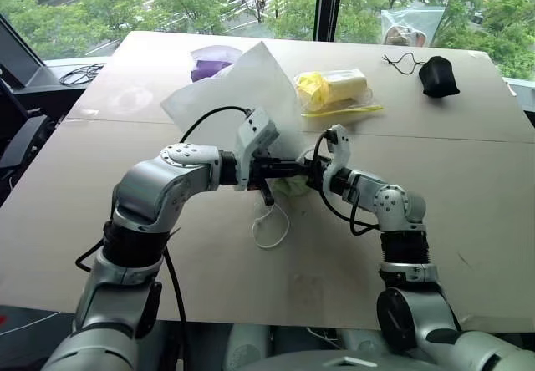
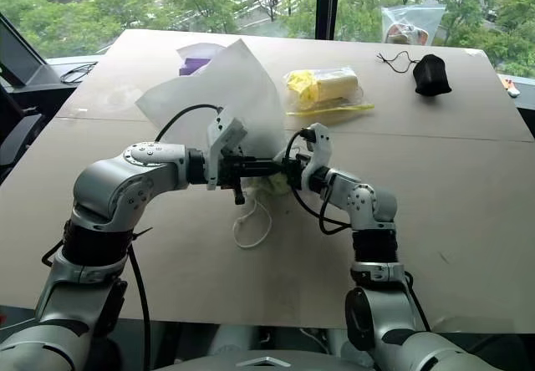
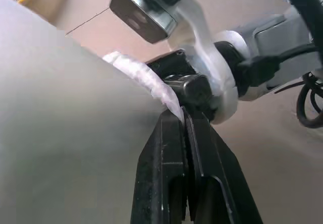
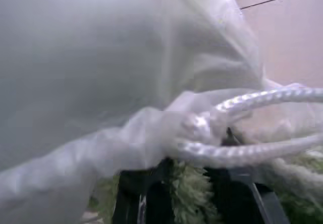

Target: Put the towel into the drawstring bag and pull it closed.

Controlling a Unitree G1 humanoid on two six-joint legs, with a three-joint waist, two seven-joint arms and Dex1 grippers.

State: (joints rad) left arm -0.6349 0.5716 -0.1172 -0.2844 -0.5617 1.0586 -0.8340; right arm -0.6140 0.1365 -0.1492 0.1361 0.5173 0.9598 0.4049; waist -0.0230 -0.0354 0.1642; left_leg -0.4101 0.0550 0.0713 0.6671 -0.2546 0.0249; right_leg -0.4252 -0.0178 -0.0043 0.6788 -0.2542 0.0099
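The milky-white drawstring bag [image 1: 242, 95] stands up from the table's middle, its mouth toward me. My left gripper [image 1: 303, 169] points right and is shut on the bag's gathered rim [image 3: 146, 77]. My right gripper [image 1: 314, 175] meets it tip to tip at the mouth. The pale green towel [image 4: 189, 199] fills the gap between the right gripper's black fingers [image 4: 139, 196] and sits under the rim. A little of the green towel [image 1: 292, 187] shows below the two grippers. White cord loops [image 4: 252, 100] cross the right wrist view, and one loop [image 1: 272, 225] hangs onto the table.
A clear zip bag with yellow contents [image 1: 334, 87] lies just behind the right gripper. A black pouch with a black cord [image 1: 437, 76] sits at the far right, a purple item [image 1: 209, 63] behind the drawstring bag, and a clear plastic bag [image 1: 410, 24] at the back edge.
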